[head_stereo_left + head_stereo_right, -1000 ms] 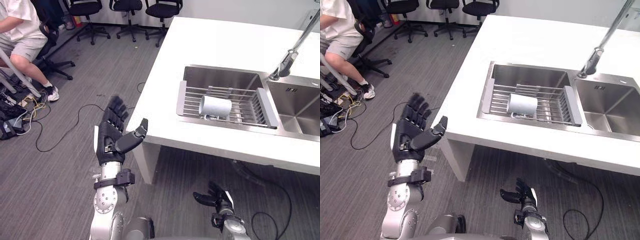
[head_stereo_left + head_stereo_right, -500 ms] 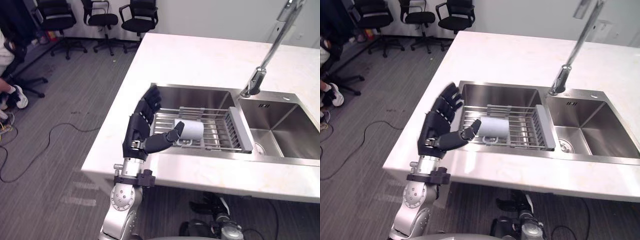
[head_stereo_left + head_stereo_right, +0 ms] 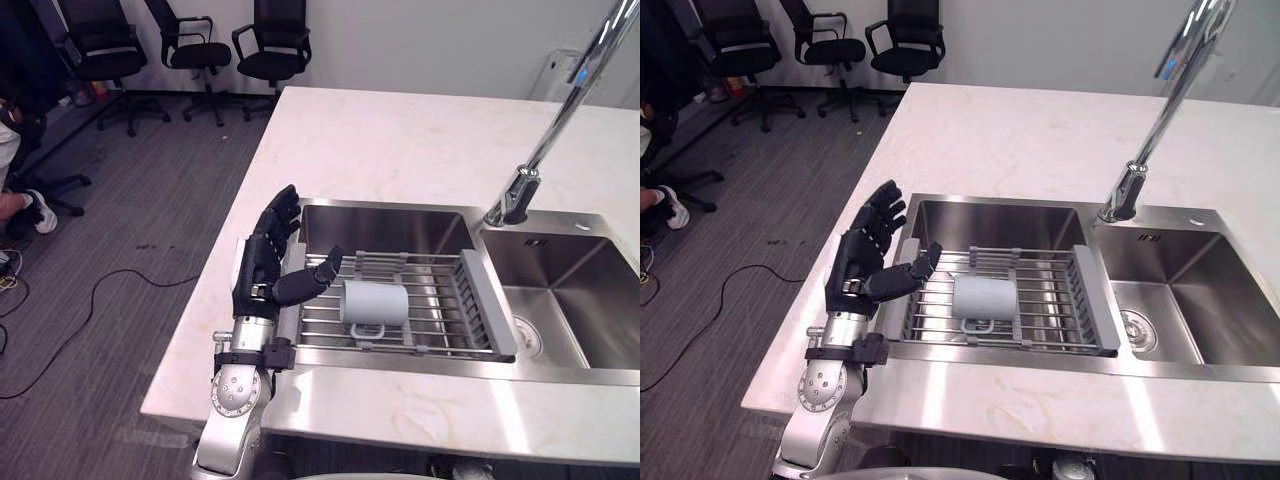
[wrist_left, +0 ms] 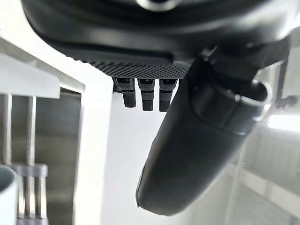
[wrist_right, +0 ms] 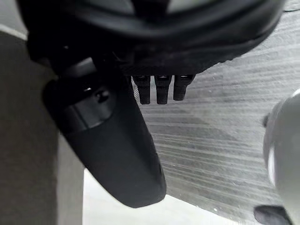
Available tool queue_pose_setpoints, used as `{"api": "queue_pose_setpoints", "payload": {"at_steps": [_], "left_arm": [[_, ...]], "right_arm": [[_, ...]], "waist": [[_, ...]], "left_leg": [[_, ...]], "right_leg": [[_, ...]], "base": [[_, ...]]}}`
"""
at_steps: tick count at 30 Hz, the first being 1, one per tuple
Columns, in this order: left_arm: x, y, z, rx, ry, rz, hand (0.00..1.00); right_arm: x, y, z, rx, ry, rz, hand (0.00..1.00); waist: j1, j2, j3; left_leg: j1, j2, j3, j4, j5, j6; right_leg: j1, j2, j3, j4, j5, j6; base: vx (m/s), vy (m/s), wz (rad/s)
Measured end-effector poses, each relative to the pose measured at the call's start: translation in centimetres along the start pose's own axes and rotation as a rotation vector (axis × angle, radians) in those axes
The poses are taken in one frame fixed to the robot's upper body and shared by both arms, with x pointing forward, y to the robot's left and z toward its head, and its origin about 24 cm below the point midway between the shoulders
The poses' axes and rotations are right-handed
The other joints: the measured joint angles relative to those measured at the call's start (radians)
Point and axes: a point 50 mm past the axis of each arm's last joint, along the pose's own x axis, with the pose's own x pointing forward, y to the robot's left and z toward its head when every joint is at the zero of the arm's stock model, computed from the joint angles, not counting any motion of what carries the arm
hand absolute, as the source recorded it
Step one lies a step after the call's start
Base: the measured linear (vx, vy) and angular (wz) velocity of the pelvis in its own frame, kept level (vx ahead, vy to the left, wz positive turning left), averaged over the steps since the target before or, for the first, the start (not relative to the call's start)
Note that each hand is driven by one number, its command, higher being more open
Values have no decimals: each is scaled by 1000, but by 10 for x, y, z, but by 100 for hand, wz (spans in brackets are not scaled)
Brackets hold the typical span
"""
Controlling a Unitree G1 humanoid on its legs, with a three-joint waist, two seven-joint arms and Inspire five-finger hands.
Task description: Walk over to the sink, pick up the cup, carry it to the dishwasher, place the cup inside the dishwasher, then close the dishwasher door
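We are hovering the open left robot hand (image 3: pixel 258 283) just beside the pale grey cylindrical cup (image 3: pixel 375 302) lying on the grey wire rack (image 3: pixel 440 318).

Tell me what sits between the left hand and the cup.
Only bare wires of the rack: the left hand hangs short of the cup, nothing else between, as both eye views show.

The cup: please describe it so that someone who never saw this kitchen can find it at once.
Start at the white counter with its steel double sink. Across the left basin lies a wire rack. The cup lies on its side on that rack, pale grey, handle toward the near edge, the only thing on it.
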Motion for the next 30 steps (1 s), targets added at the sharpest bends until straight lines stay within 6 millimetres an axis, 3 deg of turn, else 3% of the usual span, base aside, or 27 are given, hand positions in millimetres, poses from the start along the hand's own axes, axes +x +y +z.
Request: {"api": "queue_pose_setpoints", "payload": {"at_steps": [7,11,20,30], "left_arm": [[-1,-23,0,208,-24,-241,90],[2,-24,-5,277,-14,-284,90],[6,-12,-40,449,122,-343,90],[9,7,-57,591,203,-346,90]], "right_arm": [[0,4,-3,0,14,31,90],[-2,2,-16,-6,66,34,90],[-3,-4,-23,-31,104,40,90],[-1,-3,-22,-33,109,46,90]], "waist": [[-4,-27,-24],[-16,-33,-56],[-43,-33,-63],[-55,-40,-58]], "left_leg": [[45,-29,15,-154,74,-6],[66,-30,31,-210,101,-10],[88,-67,28,-319,163,7],[89,-96,4,-344,172,18]], "right_leg": [[4,-2,19,-84,52,-4],[-1,7,40,-107,72,-9],[-6,-4,71,-204,150,5],[11,-23,71,-266,182,19]], "base": [[9,7,-8],[-37,-17,-17],[-47,29,-11],[6,38,0]]}}
